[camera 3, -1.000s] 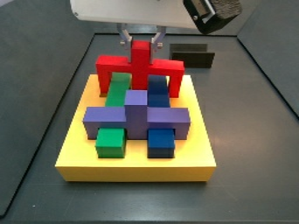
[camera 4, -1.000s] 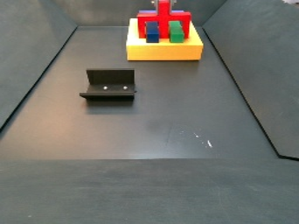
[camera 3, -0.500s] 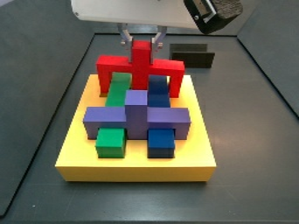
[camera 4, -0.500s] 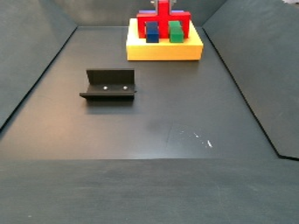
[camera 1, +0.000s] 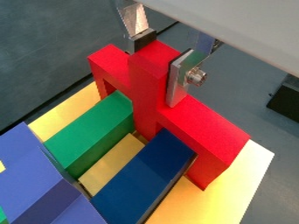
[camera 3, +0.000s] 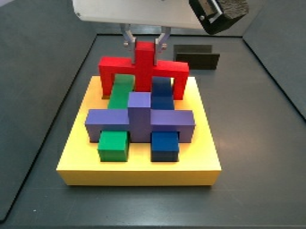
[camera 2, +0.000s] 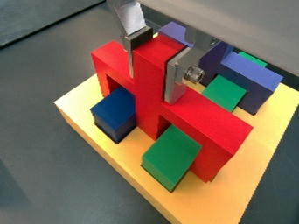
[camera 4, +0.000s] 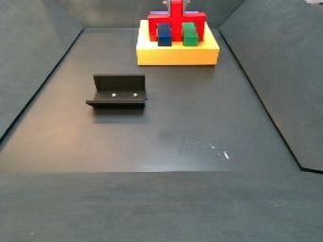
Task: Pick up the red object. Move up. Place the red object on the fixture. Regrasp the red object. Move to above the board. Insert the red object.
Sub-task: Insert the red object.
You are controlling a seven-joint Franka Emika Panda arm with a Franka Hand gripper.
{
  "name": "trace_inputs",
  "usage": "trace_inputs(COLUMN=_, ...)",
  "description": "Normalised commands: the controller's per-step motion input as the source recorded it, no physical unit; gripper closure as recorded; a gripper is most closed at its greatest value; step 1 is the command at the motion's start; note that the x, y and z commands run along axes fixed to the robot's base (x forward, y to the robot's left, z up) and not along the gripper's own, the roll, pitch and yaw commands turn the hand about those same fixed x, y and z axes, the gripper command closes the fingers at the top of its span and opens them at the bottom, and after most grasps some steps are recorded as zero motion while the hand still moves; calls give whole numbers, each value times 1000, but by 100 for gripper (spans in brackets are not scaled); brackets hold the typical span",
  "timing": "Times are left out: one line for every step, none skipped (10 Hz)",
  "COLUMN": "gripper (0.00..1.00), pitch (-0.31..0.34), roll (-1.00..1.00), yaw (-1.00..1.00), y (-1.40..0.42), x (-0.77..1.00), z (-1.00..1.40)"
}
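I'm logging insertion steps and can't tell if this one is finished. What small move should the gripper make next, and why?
Probably stay shut and lower straight down. The gripper is shut on the upright stem of the red object, whose legs are at their slots, not yet down in them, straddling the green bar and blue bar. In a side view it looks not yet fully seated, though exact depth is hard to confirm.

red object (camera 1: 176, 114) upright on yellow board (camera 3: 143, 170), gripped by pincer (camera 1: 163, 54); fixture (camera 4: 117, 92) apart.

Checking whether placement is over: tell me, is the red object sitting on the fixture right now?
No: in a side view the fixture stands bare, while the gripper holds the red object over the board.
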Motion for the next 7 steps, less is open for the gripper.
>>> trace_inputs(gripper=100, pitch=0, roll=0, yaw=23, y=0, x=0, z=-14)
trace_inputs(gripper=100, pitch=-26, roll=0, yaw=80, y=-34, x=0, z=-69)
trace_inputs(gripper=100, pitch=-4, roll=0, yaw=117, y=-89, x=71, z=-80)
trace_inputs(gripper=100, pitch=-7, roll=0, yaw=51, y=-160, x=180, z=-117)
trace_inputs(gripper=100, pitch=0, roll=0, yaw=83, y=-100, x=329, z=-131)
trace_inputs(gripper=100, pitch=0, roll=0, yaw=31, y=-3, x=263, z=-131)
trace_inputs(gripper=100, pitch=0, roll=0, yaw=-3, y=0, x=80, z=-140)
